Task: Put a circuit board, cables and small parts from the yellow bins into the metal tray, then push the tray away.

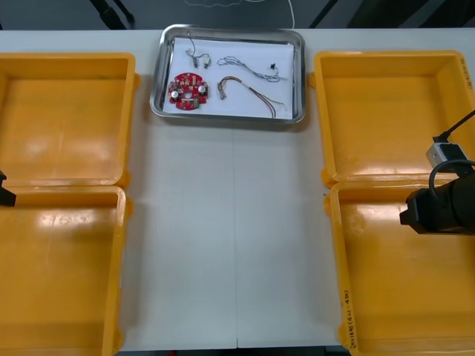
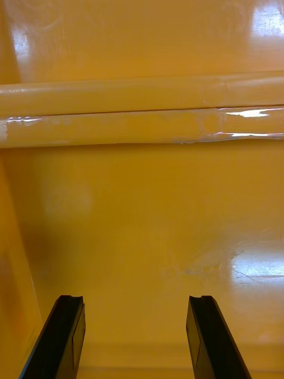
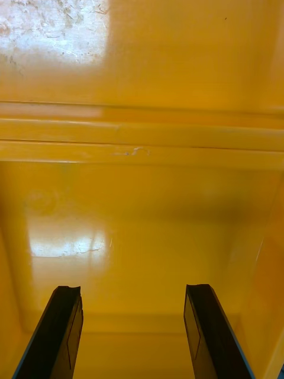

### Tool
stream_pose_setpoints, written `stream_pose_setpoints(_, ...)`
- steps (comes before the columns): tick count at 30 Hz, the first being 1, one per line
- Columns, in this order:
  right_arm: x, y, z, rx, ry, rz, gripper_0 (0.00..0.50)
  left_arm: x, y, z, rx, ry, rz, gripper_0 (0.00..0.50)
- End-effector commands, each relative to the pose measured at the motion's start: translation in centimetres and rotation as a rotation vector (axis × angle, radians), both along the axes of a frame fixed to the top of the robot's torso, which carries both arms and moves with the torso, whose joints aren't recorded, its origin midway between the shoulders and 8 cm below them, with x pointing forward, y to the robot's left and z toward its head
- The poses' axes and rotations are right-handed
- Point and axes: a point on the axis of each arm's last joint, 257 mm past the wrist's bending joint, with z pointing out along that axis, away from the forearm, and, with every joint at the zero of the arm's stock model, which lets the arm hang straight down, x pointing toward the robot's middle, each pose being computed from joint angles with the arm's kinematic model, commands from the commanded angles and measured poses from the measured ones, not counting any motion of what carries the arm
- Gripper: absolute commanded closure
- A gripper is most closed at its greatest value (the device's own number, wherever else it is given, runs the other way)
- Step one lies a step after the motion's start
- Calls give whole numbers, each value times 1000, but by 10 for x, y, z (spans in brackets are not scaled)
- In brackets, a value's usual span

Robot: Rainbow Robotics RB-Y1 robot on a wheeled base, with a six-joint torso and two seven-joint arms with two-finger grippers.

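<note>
— Light table (image 1: 230, 245): what sits on it?
— Four yellow bins. Left far bin (image 1: 59, 119) and left near bin (image 1: 59, 274) line the left edge, right far bin (image 1: 386, 111) and right near bin (image 1: 401, 297) the right edge. Tray (image 1: 157, 74) is at the middle of the far edge, between the two far bins, white inside.
— In the tray?
— Board (image 1: 187, 90) is toward its near-left corner. Red and yellow cable (image 1: 249, 90) lies just beside the board along the near side, twisted cable (image 1: 249, 68) beyond it. Short pale cable (image 1: 194, 52) is at the far-left corner. Small dark part (image 1: 274, 67) is by the twisted cable's right end, kind can't tell.
— Right side?
— Right arm (image 1: 438, 209) is at the table's right edge, over the right near bin close to its far rim. Right gripper (image 2: 135, 302) has its fingers spread with nothing between, above bin floor, facing the two rims.
— Left?
— Left arm (image 1: 4, 191) just shows at the left edge where the left bins meet. Left gripper (image 3: 133, 290) is also spread and holds nothing, over bin floor.
</note>
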Motion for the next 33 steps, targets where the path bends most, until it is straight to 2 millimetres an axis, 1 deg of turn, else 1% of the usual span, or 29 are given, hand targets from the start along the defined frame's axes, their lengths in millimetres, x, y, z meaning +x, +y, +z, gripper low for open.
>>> stream_pose_setpoints(1,-2,-15,5,-17,-6,-23,0,-2,4,6,31,-23,-45,0)
stream_pose_setpoints(33,-3,-15,4,-16,-2,-16,0,-2,4,6,31,-23,-45,0)
